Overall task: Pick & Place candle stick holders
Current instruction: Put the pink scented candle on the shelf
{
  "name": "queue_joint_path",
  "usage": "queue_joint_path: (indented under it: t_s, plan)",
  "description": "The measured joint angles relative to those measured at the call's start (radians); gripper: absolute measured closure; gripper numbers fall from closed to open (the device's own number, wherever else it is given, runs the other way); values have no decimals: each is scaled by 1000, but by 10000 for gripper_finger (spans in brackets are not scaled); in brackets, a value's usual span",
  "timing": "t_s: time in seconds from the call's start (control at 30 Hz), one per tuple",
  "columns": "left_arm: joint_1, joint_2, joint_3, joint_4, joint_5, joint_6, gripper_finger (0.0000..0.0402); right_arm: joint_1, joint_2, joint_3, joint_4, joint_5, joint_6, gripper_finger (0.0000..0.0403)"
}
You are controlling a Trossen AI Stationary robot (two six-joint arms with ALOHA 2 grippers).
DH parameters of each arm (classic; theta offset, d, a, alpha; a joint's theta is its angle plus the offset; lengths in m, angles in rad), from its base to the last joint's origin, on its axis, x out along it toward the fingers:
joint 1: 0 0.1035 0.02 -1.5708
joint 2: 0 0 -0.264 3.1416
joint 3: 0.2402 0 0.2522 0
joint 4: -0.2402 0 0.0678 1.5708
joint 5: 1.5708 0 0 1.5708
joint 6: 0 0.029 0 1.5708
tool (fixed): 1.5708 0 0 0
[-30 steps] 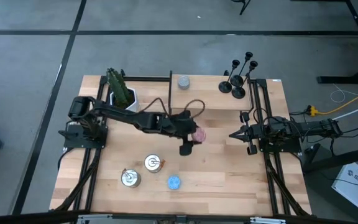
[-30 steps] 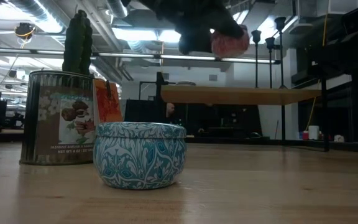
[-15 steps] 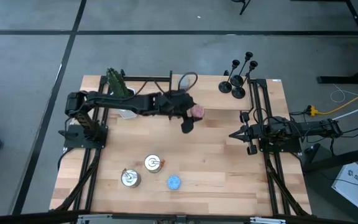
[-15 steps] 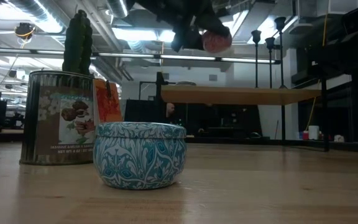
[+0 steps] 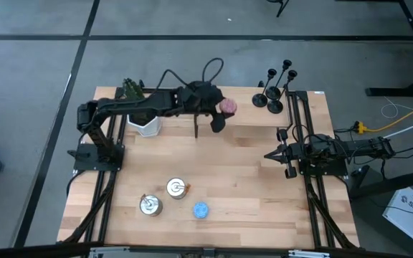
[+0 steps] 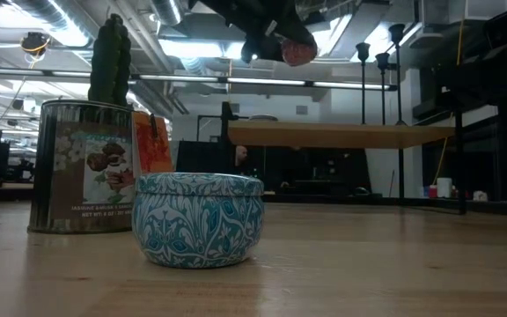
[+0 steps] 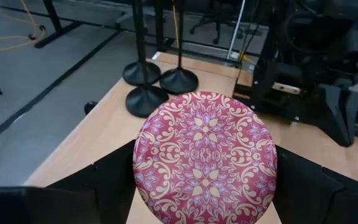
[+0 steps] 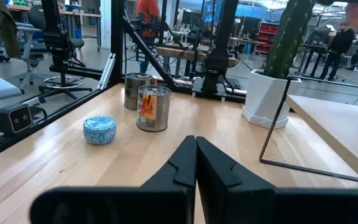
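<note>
Gripping a pink tin (image 7: 205, 155), the left gripper (image 5: 221, 115) hovered near the holders (image 5: 274, 89), tops cropped wrist-side; right gripper (image 5: 277, 155) pressed together.

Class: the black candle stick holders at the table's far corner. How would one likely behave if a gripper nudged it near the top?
Probably tippy: each holder has a tall thin stem over a small round base. They stand close together, so one falling may knock its neighbours. Being near the table edge, one could fall off.
</note>
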Motion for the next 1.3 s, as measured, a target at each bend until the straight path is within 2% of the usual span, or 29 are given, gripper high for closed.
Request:
queue_joint_path:
  t_s: [0.27, 0.43, 0.77, 0.87, 1.3]
  plan:
    - [63, 5, 5, 17, 21, -7, 110, 0, 0, 0, 0, 0, 0, 392]
    - [97, 61, 18, 75, 93, -10, 110, 0, 0, 0, 0, 0, 0, 392]
    - [123, 259, 272, -165, 89, 11, 110, 0, 0, 0, 0, 0, 0, 392]
    - [126, 303, 322, -185, 86, 16, 110, 0, 0, 0, 0, -1, 0, 392]
    - [167, 327, 328, -261, 17, 11, 110, 0, 0, 0, 0, -1, 0, 392]
